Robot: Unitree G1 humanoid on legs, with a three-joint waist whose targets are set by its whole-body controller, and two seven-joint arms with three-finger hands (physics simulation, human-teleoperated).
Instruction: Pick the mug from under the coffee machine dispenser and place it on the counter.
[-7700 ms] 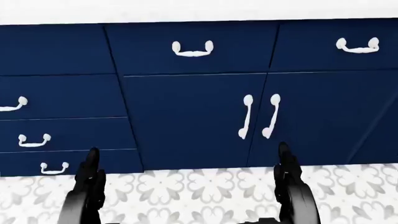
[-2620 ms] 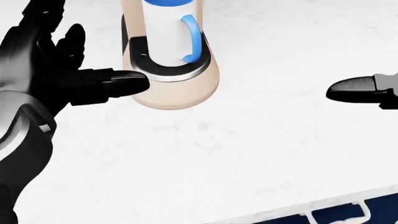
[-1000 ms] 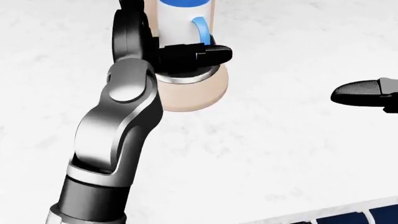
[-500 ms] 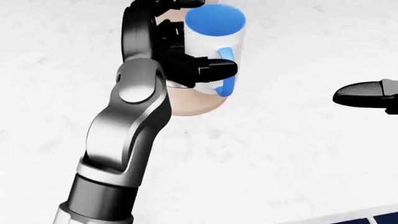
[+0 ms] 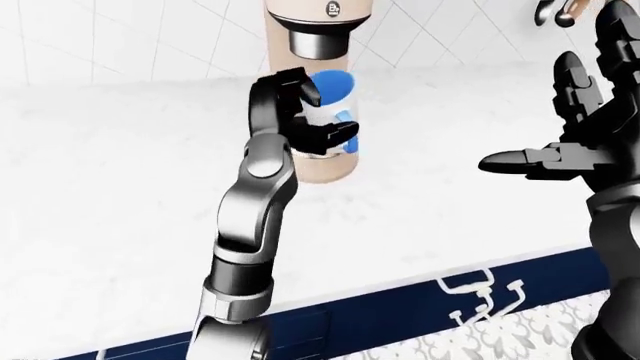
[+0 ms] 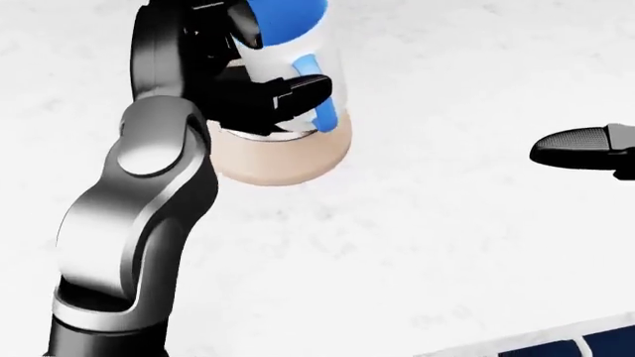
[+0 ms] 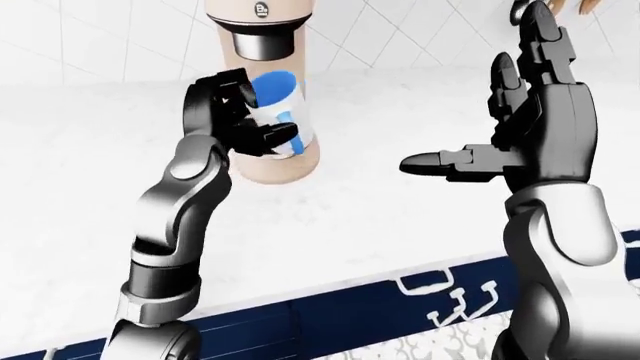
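Note:
The white mug (image 6: 288, 56), with a blue inside and a blue handle, is held in my left hand (image 6: 268, 67). The fingers wrap its far side and the thumb crosses its near side. In the left-eye view the mug (image 5: 330, 120) hangs tilted under the dispenser (image 5: 318, 34) of the beige coffee machine, just above the machine's round base (image 6: 288, 160). My right hand (image 7: 490, 124) is open and empty, raised over the counter to the machine's right. Only its thumb tip (image 6: 575, 145) shows in the head view.
The white marble counter (image 6: 426, 245) spreads around the machine. Its near edge runs along the bottom of the eye views, above navy drawers with white handles (image 5: 475, 289). A white tiled wall (image 5: 130, 45) stands behind the machine.
My left hand has closed on the mug and lifted it off the drip tray. The mug swung right, then back left under the dispenser. The right hand has not moved.

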